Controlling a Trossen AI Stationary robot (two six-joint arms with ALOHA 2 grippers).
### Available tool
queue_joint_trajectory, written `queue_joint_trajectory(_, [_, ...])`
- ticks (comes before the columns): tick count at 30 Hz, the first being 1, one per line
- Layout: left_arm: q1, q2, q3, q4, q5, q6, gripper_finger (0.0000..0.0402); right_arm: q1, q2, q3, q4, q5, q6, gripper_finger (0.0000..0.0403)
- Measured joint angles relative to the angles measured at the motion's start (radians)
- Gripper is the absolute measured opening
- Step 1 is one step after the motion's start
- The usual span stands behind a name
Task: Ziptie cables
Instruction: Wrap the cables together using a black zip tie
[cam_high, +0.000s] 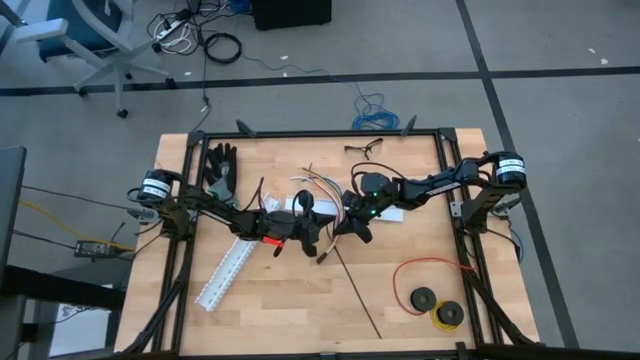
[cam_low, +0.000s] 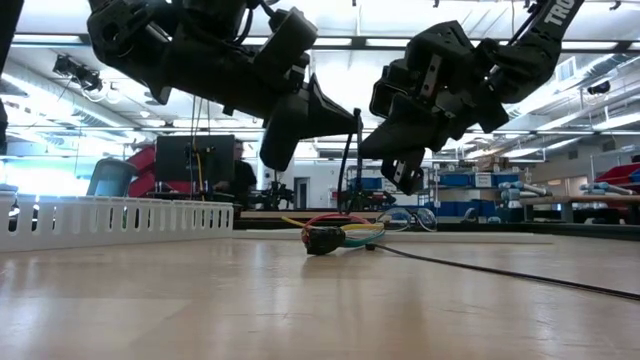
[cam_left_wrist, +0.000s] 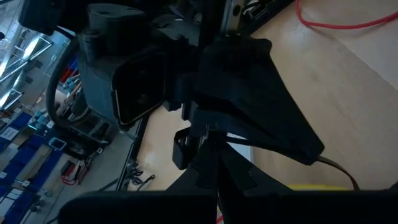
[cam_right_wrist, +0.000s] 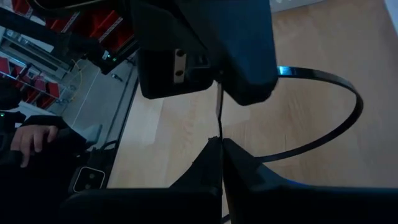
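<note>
Above the middle of the bench: left gripper (cam_high: 312, 232) and right gripper (cam_high: 352, 226), raised clear of the wood, tips almost meeting, each with fingers pressed together. Between them a thin black zip tie (cam_right_wrist: 323, 118), pinched at both ends by the look of it, curving into a loop. Below and just toward the far edge: the cables (cam_high: 325, 190), fanned loose on the bench, dark plug (cam_low: 323, 240) resting on the wood. Handling, by judgement: light, limp, prone to splaying; best gathered near the plug, where strands converge.
</note>
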Motion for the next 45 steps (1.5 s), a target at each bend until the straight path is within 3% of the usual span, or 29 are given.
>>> queue_joint_trajectory(11, [0.000, 0.000, 0.000, 0.000, 0.011, -0.060, 0.0000, -0.001, 0.000, 0.000, 0.000, -0.064, 0.016, 0.0000])
queue_joint_trajectory(18, [0.003, -0.071, -0.011, -0.033, 0.049, -0.473, 0.0000, 0.000, 0.000, 0.000, -0.004, -0.085, 0.016, 0.0000])
queue_joint_trajectory(25, [0.025, -0.144, -0.032, -0.123, 0.166, -0.685, 0.0000, 0.000, 0.000, 0.000, 0.001, -0.058, -0.014, 0.0000])
queue_joint_trajectory(31, [0.029, -0.127, -0.034, -0.134, 0.184, -0.683, 0.0000, 0.004, 0.000, 0.000, 0.004, -0.034, -0.055, 0.0000])
queue_joint_trajectory(39, [0.028, -0.129, -0.034, -0.173, 0.207, -0.566, 0.0000, 0.009, 0.000, 0.000, 0.005, -0.027, -0.120, 0.0000])
queue_joint_trajectory(45, [0.030, -0.129, -0.051, -0.176, 0.416, -0.325, 0.0000, 0.031, 0.000, 0.000, 0.005, -0.032, -0.215, 0.0000])
